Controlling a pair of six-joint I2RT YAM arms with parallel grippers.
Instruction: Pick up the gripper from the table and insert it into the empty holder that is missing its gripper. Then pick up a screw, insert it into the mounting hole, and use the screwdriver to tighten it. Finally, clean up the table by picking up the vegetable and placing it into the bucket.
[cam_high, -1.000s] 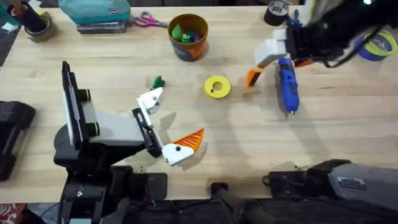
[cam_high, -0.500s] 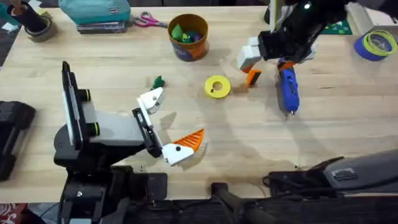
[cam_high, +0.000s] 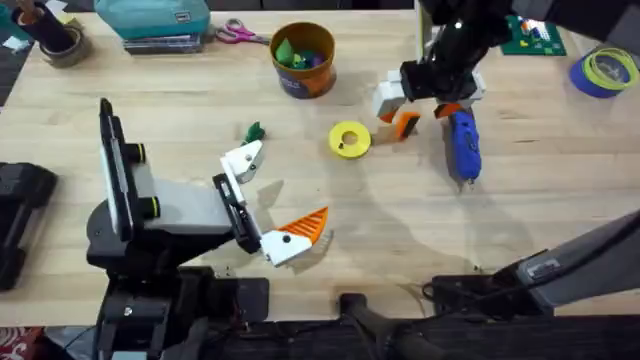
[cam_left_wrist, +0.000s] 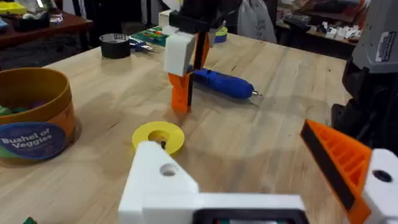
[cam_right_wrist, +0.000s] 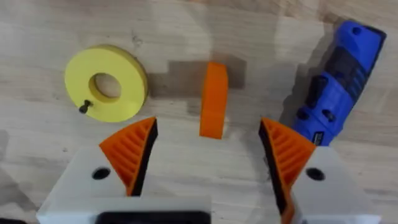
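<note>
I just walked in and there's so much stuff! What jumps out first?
The right gripper, open, hangs over a small orange wedge on the table, between a yellow disc and a blue screwdriver. Nearer the front, the left gripper has an orange tip on one finger only.

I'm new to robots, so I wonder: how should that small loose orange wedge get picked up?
Likely from straight above, pinching the small orange plastic wedge across its two long flat sides. It lies narrow between the open right hand fingers, so they can close on it.
</note>
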